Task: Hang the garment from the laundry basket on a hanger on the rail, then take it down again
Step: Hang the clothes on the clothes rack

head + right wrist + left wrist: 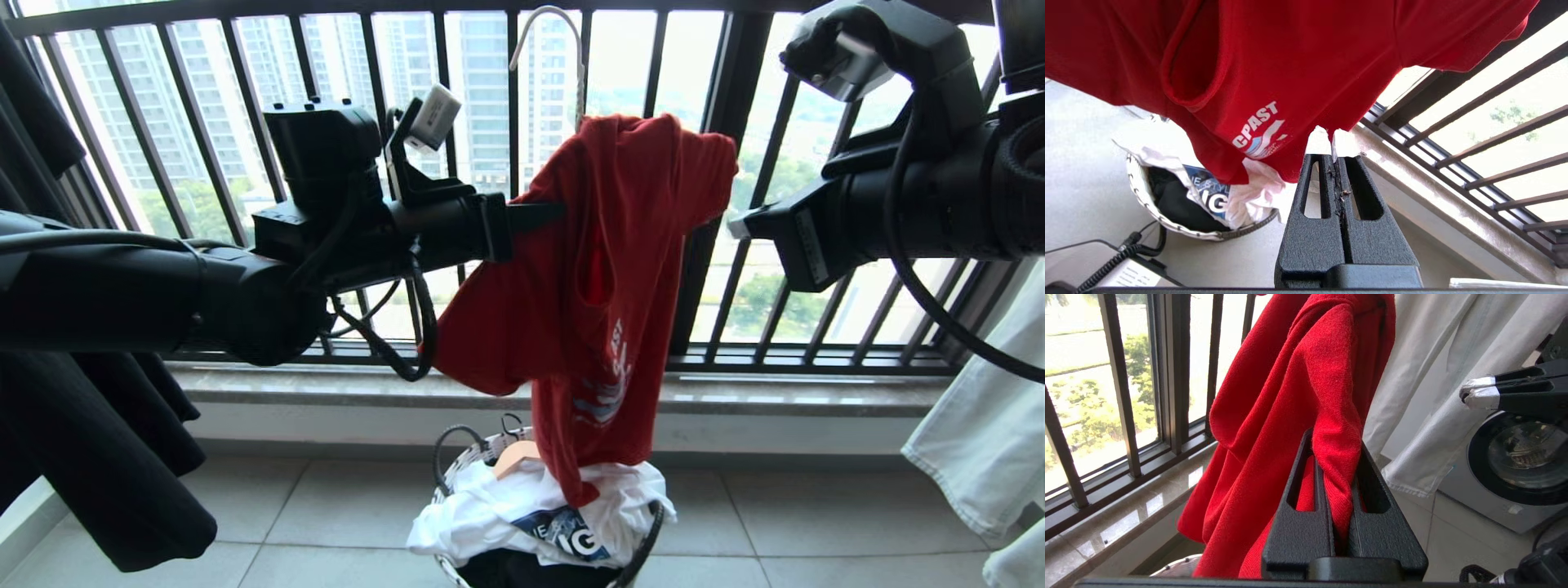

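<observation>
1. Currently, your left gripper [1337, 465] pinches a fold of the red printed T-shirt [604, 269], draped on the thin white wire hanger [555, 49].
2. Your right gripper [1336, 161] is closed, empty, just beside the shirt.
3. Shirt's hem dangles into the white woven laundry basket [445, 490].

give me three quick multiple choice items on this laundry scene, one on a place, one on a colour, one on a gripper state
1. Where is the laundry basket?
A. on the floor under the hanging T-shirt
B. on the window sill
C. held by the right gripper

2. What colour is the T-shirt on the wire hanger?
A. black
B. red
C. pale grey

3. How is the left gripper?
A. wide open, clear of cloth
B. out of every view
C. shut on a fold of the T-shirt

Answers:
1 A, the head view shows it on the tiles with the shirt's hem reaching it.
2 B, red cloth shows in all views.
3 C, the left wrist view shows red fabric pinched between its fingers.
</observation>
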Robot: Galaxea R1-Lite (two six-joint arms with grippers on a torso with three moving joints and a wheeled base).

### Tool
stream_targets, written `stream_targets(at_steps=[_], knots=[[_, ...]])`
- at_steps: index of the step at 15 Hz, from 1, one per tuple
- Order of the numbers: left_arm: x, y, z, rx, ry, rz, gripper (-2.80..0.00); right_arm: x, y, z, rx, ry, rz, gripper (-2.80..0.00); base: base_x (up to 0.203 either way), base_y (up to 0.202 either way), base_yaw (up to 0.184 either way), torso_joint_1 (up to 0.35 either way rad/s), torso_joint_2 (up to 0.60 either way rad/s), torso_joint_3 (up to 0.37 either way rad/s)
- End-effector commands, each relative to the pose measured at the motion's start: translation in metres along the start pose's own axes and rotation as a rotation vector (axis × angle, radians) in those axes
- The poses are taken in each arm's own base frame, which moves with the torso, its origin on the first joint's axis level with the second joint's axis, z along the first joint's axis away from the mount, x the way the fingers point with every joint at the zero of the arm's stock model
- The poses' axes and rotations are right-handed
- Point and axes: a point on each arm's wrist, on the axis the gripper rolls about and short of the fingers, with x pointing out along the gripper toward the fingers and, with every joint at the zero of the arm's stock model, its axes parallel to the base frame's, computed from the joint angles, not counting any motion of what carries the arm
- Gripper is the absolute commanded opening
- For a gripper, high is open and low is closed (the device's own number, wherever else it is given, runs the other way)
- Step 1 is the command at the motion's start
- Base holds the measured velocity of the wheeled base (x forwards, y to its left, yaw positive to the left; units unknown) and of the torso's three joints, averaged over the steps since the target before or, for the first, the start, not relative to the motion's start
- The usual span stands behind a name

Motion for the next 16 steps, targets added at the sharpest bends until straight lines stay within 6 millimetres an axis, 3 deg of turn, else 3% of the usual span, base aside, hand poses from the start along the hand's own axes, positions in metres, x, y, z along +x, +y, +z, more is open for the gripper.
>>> stream_targets(at_steps=[1,4,6,8,12,16], knots=[[-0.008,-0.003,0.007,-0.014,0.004,-0.044,-2.80,-0.007,-0.003,0.004,-0.001,-0.006,-0.005,-2.80,0.000,0.000,0.000,0.000,0.00,0.000],[-0.024,0.008,0.009,-0.103,0.076,-0.193,-2.80,-0.006,-0.006,0.008,-0.045,-0.004,-0.012,-2.80,0.000,0.000,0.000,0.000,0.00,0.000],[-0.024,0.018,0.003,-0.135,0.107,-0.223,-2.80,-0.010,-0.010,0.011,-0.070,0.011,-0.018,-2.80,0.000,0.000,0.000,0.000,0.00,0.000],[-0.024,0.027,-0.002,-0.149,0.141,-0.270,-2.80,-0.015,-0.013,0.014,-0.084,0.038,-0.015,0.00,0.000,0.000,0.000,0.000,0.00,0.000],[-0.033,0.046,-0.012,-0.179,0.234,-0.436,-2.80,-0.008,-0.010,0.018,-0.113,0.087,0.022,0.00,0.000,0.000,0.000,0.000,0.00,0.000],[-0.035,0.058,-0.023,-0.210,0.297,-0.553,-2.80,0.004,-0.004,0.017,-0.250,0.088,0.117,0.00,0.000,0.000,0.000,0.000,0.00,0.000]])
